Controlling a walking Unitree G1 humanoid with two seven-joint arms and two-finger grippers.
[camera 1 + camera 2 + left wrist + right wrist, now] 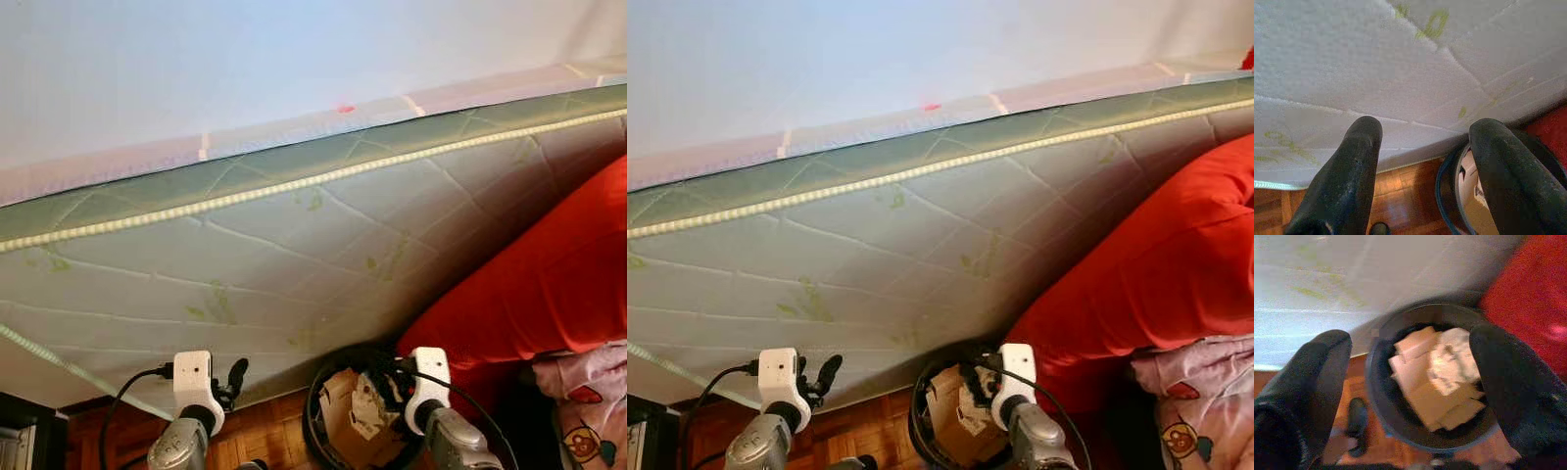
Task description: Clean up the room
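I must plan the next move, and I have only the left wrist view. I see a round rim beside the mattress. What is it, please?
Observer: A round dark bin on the wood floor, holding cardboard and crumpled paper.
Operator: Where is the right gripper?
Observer: The right gripper is above the bin, jaws open and empty.
Operator: What is on the bin's other side?
Observer: Bulky red bedding rests against the mattress, on the robot's right of the bin.

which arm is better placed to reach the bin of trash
Right, probably. The right gripper hangs open directly above the round bin of cardboard scraps; the left gripper faces the mattress side.
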